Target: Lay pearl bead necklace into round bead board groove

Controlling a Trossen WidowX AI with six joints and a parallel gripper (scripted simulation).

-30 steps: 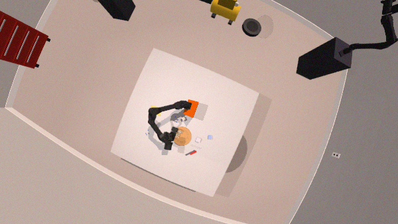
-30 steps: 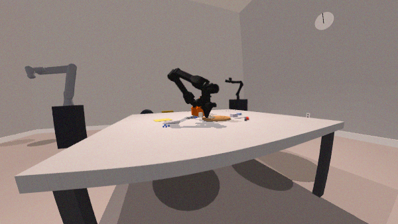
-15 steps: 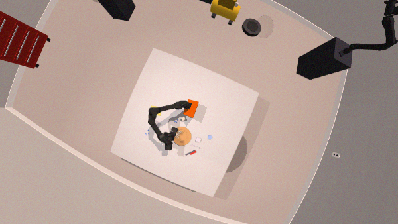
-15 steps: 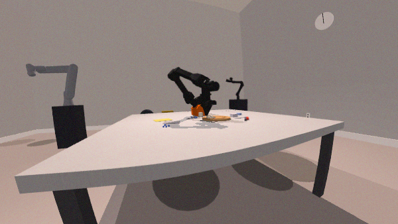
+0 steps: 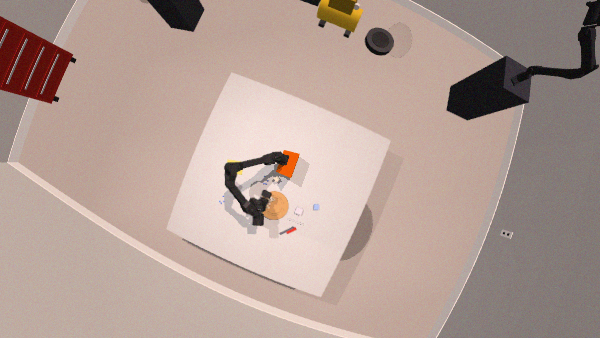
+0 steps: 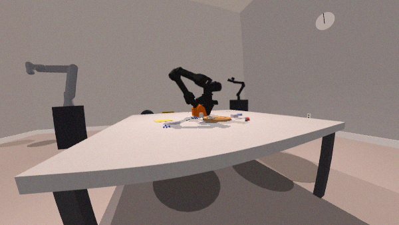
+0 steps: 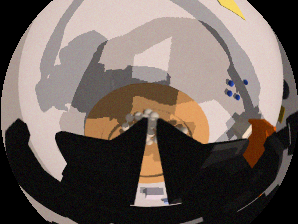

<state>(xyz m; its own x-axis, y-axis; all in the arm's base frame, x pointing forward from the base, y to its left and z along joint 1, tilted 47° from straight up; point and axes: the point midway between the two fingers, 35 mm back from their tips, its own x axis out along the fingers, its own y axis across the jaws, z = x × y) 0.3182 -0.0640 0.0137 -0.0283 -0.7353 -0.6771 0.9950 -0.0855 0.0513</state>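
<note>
Several pearl beads point(image 5: 269, 200) point(image 6: 210, 117) point(image 7: 151, 131) between fingers point(image 5: 266, 194) point(image 6: 209, 110), others beside tips.

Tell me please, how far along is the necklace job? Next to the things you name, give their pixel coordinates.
Done: the pearl bead necklace point(image 7: 149, 113) is over the round bead board point(image 5: 282, 206) point(image 6: 222, 119) point(image 7: 200, 120).
In hand: the jaws look closed on some beads.
Left: the beads look bunched, so they still need spreading round the groove point(image 7: 145, 176), then releasing.

Grey walls point(image 6: 133, 43), pinkish floor point(image 5: 125, 100), round wall clock point(image 6: 329, 20).
</note>
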